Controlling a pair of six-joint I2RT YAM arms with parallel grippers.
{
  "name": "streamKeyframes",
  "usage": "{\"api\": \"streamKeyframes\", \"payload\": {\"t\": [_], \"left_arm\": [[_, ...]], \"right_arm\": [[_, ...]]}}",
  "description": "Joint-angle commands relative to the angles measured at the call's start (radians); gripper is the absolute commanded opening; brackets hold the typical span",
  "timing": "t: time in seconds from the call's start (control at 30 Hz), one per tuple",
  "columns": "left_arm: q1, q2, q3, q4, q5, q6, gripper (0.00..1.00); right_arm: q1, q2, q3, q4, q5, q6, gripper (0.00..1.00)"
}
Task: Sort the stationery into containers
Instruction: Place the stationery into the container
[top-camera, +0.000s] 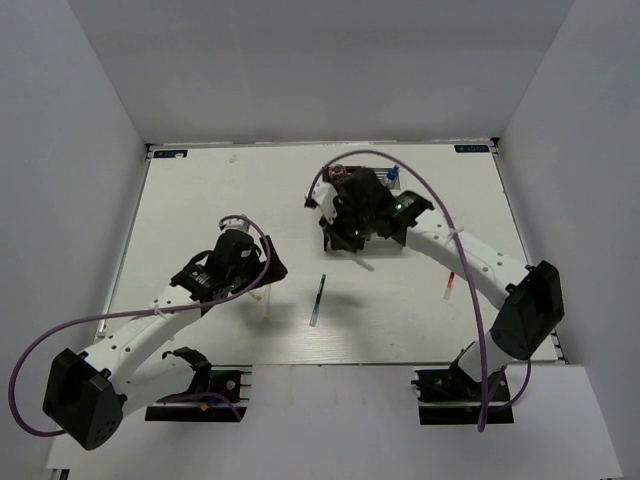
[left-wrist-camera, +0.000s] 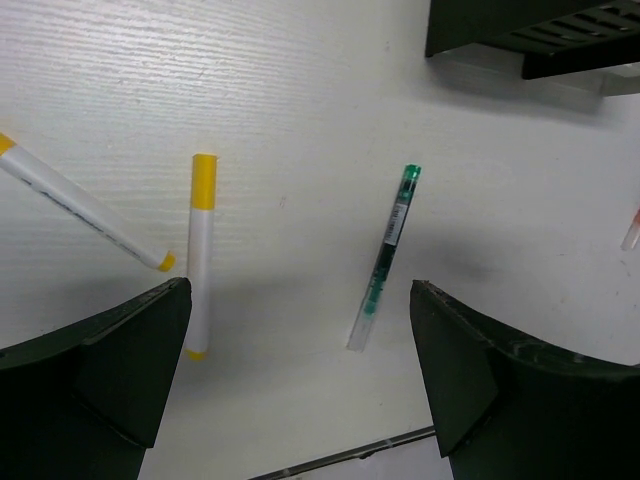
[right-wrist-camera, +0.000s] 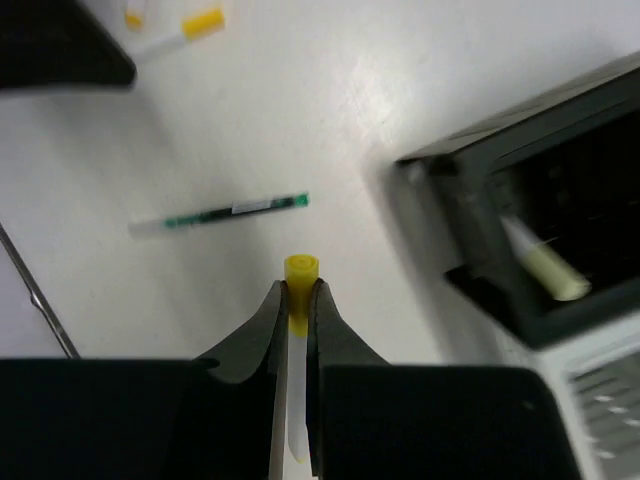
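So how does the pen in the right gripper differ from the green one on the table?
The held pen is white with a yellow end; the green pen is dark with a clear tip. The held pen is clamped in the right gripper; the green pen lies loose on the table. Both are slim.

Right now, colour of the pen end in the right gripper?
Yellow, on a white pen pinched by the right gripper; clearest in right wrist view.
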Motion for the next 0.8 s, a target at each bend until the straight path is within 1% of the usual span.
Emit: {"api": "streamKeyframes", "payload": {"t": [0.0, 0.1, 0.13, 0.2, 0.23, 0.3, 0.33, 0.37, 0.43, 0.47, 0.5, 0.53, 0.57, 0.63, 0.77], "left_arm": [[0.010, -0.018, 0.034, -0.059, -0.051, -0.057, 1.00], [0.011, -0.046, 0.025, -0.059, -0.091, -0.103, 1.00], [0.011, -0.055, 0.016, -0.059, -0.100, -0.113, 1.00], [0.011, -0.064, 0.016, -0.068, -0.138, -0.136, 1.00], [0.011, -0.054, 0.016, -0.084, -0.154, -0.159, 0.98], [0.011, -0.003, 0.048, -0.137, -0.204, -0.198, 0.98], [0.011, 0.017, 0.069, -0.191, -0.218, -0.241, 0.98], [0.011, 0.035, 0.078, -0.206, -0.219, -0.254, 0.98], [0.020, 0.074, 0.088, -0.216, -0.229, -0.283, 0.98], [0.020, 0.083, 0.088, -0.216, -0.229, -0.298, 0.98], [0.020, 0.083, 0.088, -0.216, -0.229, -0.309, 0.98], [0.020, 0.095, 0.088, -0.216, -0.220, -0.309, 0.98], [0.020, 0.104, 0.088, -0.216, -0.220, -0.321, 0.98], [0.020, 0.104, 0.088, -0.205, -0.209, -0.335, 0.98], [0.020, 0.115, 0.088, -0.217, -0.220, -0.358, 0.98]], "right_arm": [[-0.043, 0.025, 0.219, -0.055, -0.089, 0.004, 0.00], [-0.072, 0.044, 0.352, -0.055, -0.135, 0.015, 0.00], [-0.076, 0.053, 0.422, -0.038, -0.147, 0.022, 0.00], [-0.109, 0.056, 0.450, 0.044, -0.167, 0.029, 0.00], [-0.130, 0.053, 0.435, 0.081, -0.164, 0.036, 0.00], [-0.153, 0.044, 0.401, 0.268, -0.181, 0.039, 0.00], [-0.187, 0.039, 0.328, 0.316, -0.193, 0.038, 0.00], [-0.198, 0.039, 0.306, 0.430, -0.227, 0.038, 0.00], [-0.236, 0.047, 0.239, 0.488, -0.264, 0.053, 0.00], [-0.244, 0.060, 0.220, 0.560, -0.278, 0.064, 0.00], [-0.254, 0.068, 0.188, 0.589, -0.335, 0.075, 0.00], [-0.286, 0.074, 0.168, 0.621, -0.353, 0.120, 0.00], [-0.297, 0.077, 0.121, 0.695, -0.379, 0.128, 0.00], [-0.322, 0.097, 0.099, 0.792, -0.452, 0.145, 0.00], [-0.359, 0.142, 0.068, 0.859, -0.531, 0.177, 0.00]]}}
